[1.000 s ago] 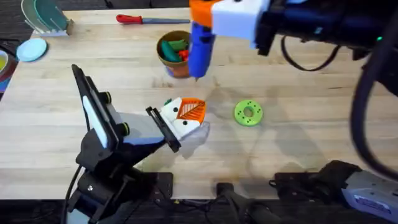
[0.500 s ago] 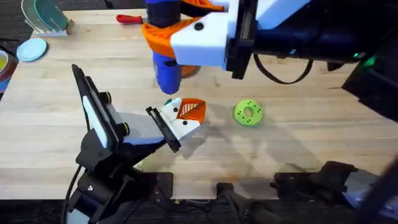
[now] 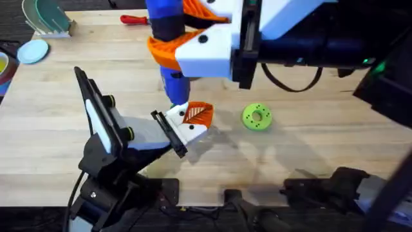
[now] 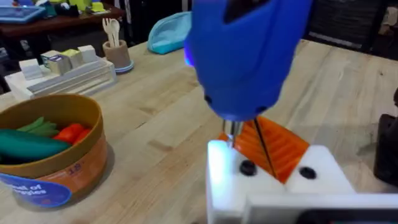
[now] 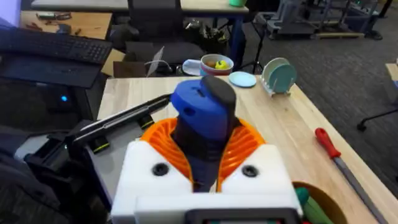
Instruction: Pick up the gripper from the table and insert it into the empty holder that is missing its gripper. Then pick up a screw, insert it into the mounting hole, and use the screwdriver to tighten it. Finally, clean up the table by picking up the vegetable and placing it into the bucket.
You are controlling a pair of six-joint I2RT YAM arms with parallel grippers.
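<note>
My right gripper [image 3: 168, 45] is clenched on the blue screwdriver [image 3: 168, 48], with the orange pads pressed on both sides of the thick body, and I hold the tool upright with its thin tip pointing down. In my right wrist view the blue top of the screwdriver [image 5: 202, 118] stands between my two orange pads [image 5: 247, 144]. Directly below the tip is the white holder [image 3: 182, 124], and in my left wrist view the thin metal tip meets the top of the holder [image 4: 273, 180] just beside a dark screw hole. The orange ribbed wedge [image 3: 198, 114] already sits in this holder, on the side away from my left arm; from the left wrist camera I see the wedge [image 4: 277, 144] just behind the tip. The holder is part of my left gripper [image 3: 168, 132] itself. A little further from the holder, on the side of my right arm, the round green disc [image 3: 257, 117] lies flat on the wooden table [image 3: 309, 129]. Beyond the screwdriver, the orange pot [image 4: 46, 155] stands on the table with green and red toy vegetables inside; I see it beside the holder in the left wrist view. Farthest away, near the far edge of the table, lies the red-handled tool [image 3: 136, 20].
</note>
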